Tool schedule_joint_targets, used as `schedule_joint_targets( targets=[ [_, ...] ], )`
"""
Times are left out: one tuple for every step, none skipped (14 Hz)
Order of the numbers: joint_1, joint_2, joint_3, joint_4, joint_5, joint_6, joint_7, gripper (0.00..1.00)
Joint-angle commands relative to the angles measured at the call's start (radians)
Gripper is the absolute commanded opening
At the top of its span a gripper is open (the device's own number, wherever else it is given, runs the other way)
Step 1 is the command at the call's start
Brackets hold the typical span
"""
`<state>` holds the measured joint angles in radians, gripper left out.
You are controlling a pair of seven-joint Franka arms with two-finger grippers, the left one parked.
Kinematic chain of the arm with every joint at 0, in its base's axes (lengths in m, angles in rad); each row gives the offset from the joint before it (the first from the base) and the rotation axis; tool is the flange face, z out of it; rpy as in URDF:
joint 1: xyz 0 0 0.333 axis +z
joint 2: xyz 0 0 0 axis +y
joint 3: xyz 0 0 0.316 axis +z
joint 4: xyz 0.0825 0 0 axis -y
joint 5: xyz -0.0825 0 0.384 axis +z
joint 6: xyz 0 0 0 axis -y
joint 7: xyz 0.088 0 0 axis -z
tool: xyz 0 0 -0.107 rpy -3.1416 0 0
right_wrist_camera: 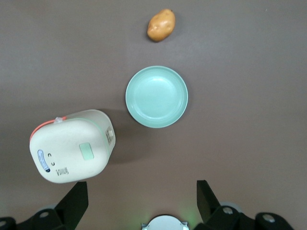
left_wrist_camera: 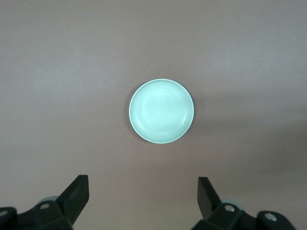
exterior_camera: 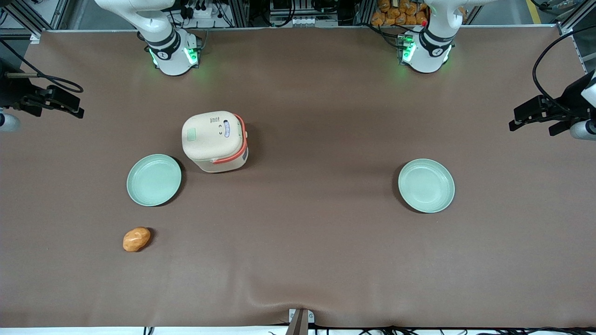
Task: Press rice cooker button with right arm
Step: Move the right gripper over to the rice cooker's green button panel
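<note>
Front view: brown table, gripper open above; rice cooker.

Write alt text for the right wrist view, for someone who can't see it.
Seen from above, a closed cream rice cooker with an orange-red handle band stands on a brown table, beside an empty pale green plate and apart from a potato. The open black claw hangs above the table, touching nothing.

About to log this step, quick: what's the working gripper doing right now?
Gripper: jaws open, holding nothing, high above the table, clear of the rice cooker.
</note>
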<state>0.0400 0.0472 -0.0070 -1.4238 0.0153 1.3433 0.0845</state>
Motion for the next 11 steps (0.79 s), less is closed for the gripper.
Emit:
schedule_joint_targets(
  targets=[
    [0.008,-0.015,0.004,-0.001,0.052,-0.016,0.004,1.0],
    [0.008,-0.015,0.004,-0.003,0.075,-0.016,0.006,1.0],
    [0.009,-0.013,0.004,-0.007,0.1,-0.016,0.006,1.0],
    [0.011,-0.012,0.004,-0.01,0.121,-0.016,0.008,1.0],
    [0.018,-0.009,0.004,-0.01,0.126,-0.015,0.008,1.0],
    [0.04,-0.007,0.004,-0.01,0.126,-0.012,0.012,1.0],
    [0.063,-0.004,0.004,-0.013,0.126,-0.009,0.023,1.0],
    [0.087,-0.004,0.004,-0.03,0.126,-0.003,0.041,1.0],
    [0.112,-0.003,0.004,-0.047,0.126,0.005,0.05,0.97],
    [0.138,-0.001,0.004,-0.064,0.126,0.014,0.054,0.8],
    [0.162,0.002,0.004,-0.085,0.126,0.034,0.054,0.67]
  ],
)
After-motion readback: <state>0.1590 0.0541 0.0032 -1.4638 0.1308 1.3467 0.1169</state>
